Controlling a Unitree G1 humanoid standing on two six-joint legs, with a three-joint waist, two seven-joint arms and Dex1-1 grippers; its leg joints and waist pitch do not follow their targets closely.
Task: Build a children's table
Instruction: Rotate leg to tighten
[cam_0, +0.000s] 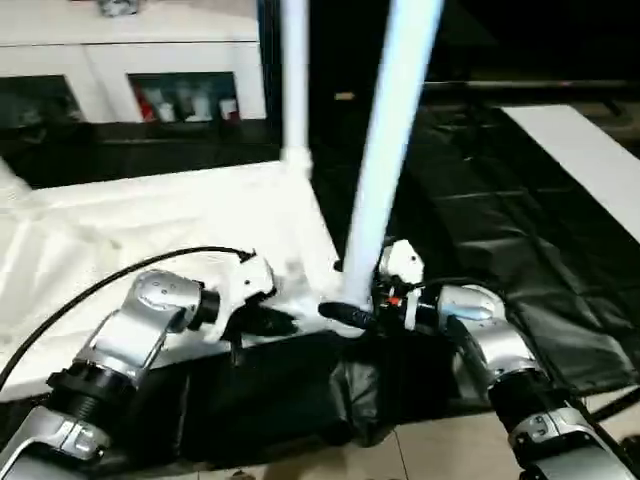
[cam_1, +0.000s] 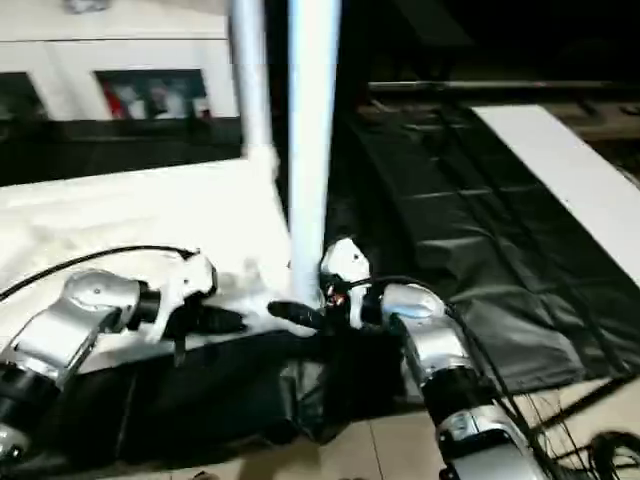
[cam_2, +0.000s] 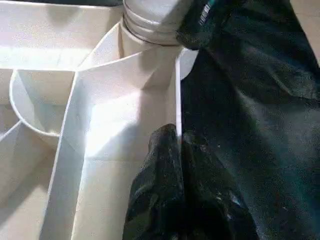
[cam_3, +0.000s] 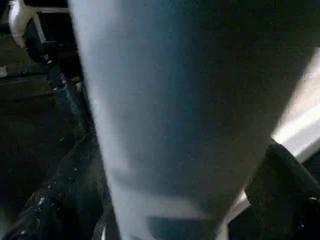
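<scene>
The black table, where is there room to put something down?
The widest bare patch is the black sheet to the right of the near white leg, running out to the white board at the far right. It is crowded at the white tabletop's near corner, where the left gripper, the right gripper and the near upright leg meet.

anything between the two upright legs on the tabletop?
No object. Between the near leg and the far leg the left eye view shows bare white tabletop rim and the black sheet behind.
</scene>
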